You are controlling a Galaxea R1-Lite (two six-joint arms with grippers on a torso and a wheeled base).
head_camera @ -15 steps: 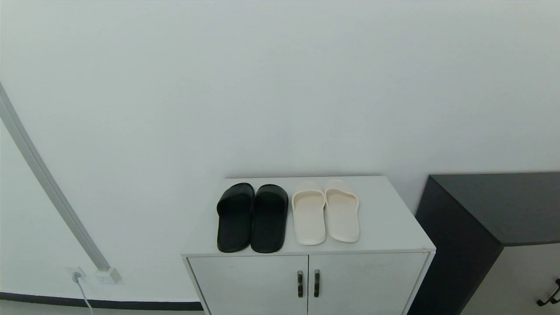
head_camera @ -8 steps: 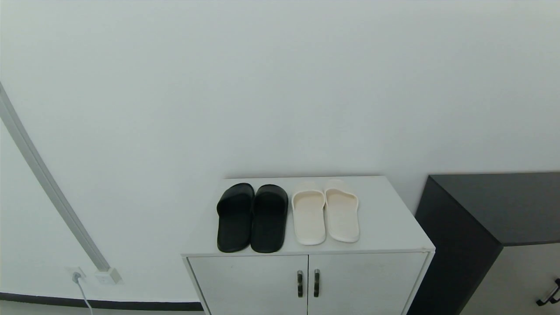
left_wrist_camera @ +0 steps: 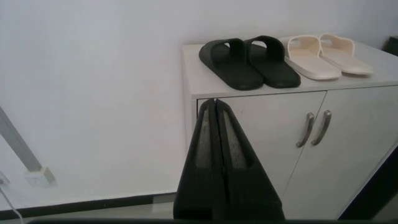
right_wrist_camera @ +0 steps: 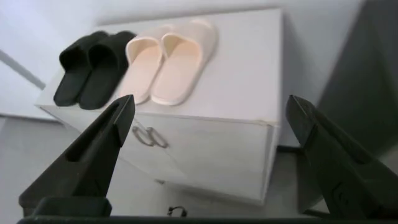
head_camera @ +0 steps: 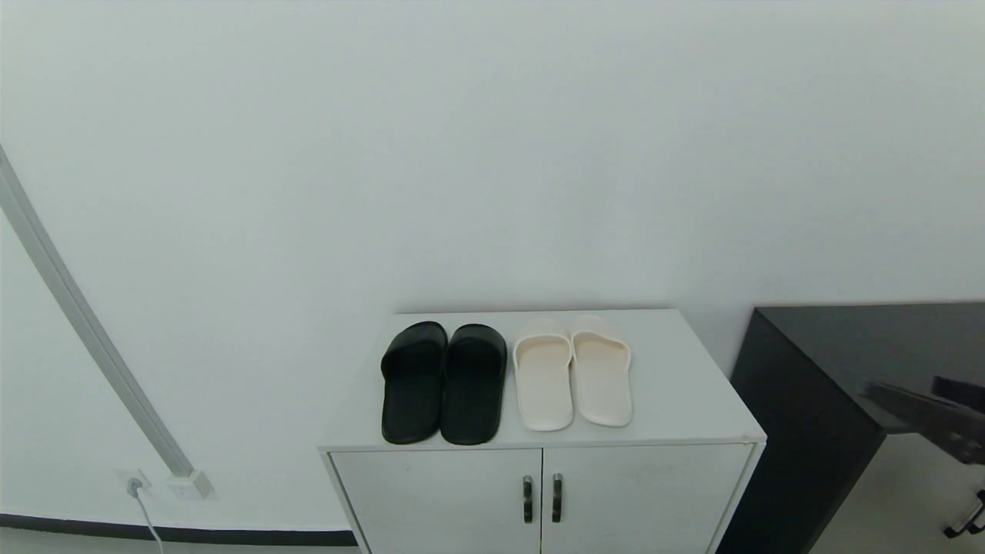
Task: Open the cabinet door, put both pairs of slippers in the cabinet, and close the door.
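Left tool (left_wrist_camera: 216, 104) and right tool (right_wrist_camera: 210, 106) have long, tapered, matte black fingers (right_wrist_camera: 93, 155)

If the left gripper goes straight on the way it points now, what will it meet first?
Probably the cabinet's left door, near its top edge, just below the black slippers. The shut left gripper points at that spot, but the depth is unclear.

The pair of rubber slide slippers (head_camera: 473, 385) is plain black; the pair of smooth plastic slippers (head_camera: 543, 381) is plain cream. The boxy two-door wooden cabinet (head_camera: 685, 400) is white, with dark grey metal handles (head_camera: 556, 498). The neighbouring block-shaped cabinet (head_camera: 808, 385) is black.
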